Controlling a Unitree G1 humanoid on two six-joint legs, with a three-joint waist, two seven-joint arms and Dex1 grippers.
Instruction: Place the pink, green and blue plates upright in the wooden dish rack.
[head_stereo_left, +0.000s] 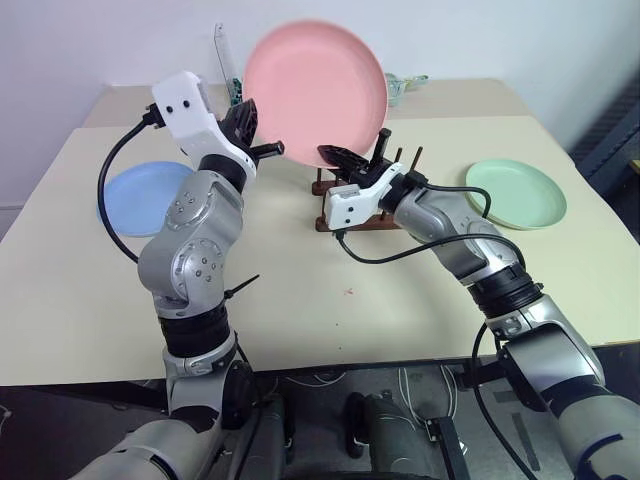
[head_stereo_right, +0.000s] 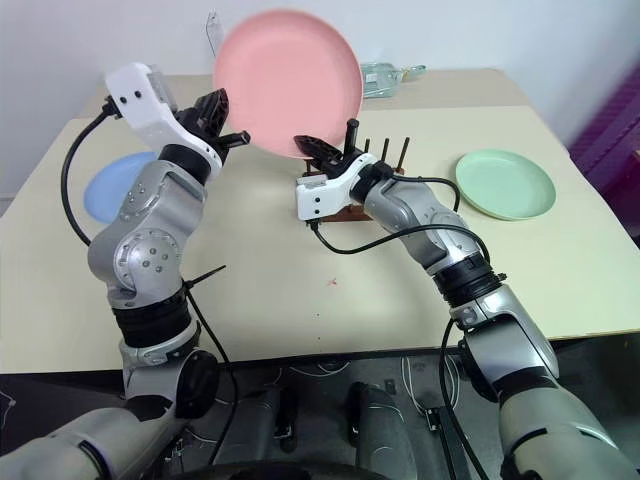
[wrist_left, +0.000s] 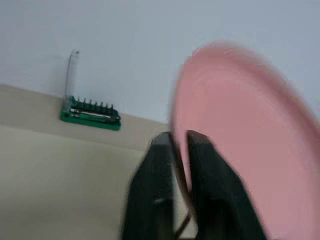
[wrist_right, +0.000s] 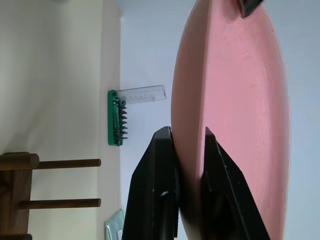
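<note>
The pink plate (head_stereo_left: 315, 85) stands upright in the air over the back of the table. My right gripper (head_stereo_left: 338, 157) is shut on its lower rim, with the rim pinched between both fingers in the right wrist view (wrist_right: 189, 131). At the plate's left rim is my left gripper (head_stereo_left: 262, 135), its fingers slightly apart on either side of the rim (wrist_left: 180, 137). The wooden dish rack (head_stereo_left: 321, 186) sits just below and behind my right hand, its pegs bare. The blue plate (head_stereo_left: 135, 195) lies flat at the left. The green plate (head_stereo_left: 515, 192) lies flat at the right.
A green holder with a clear upright panel (wrist_left: 90, 114) stands at the back of the table by the wall. A clear glass object (head_stereo_right: 385, 75) lies at the back right. The table's front edge (head_stereo_left: 350, 365) runs near my arms.
</note>
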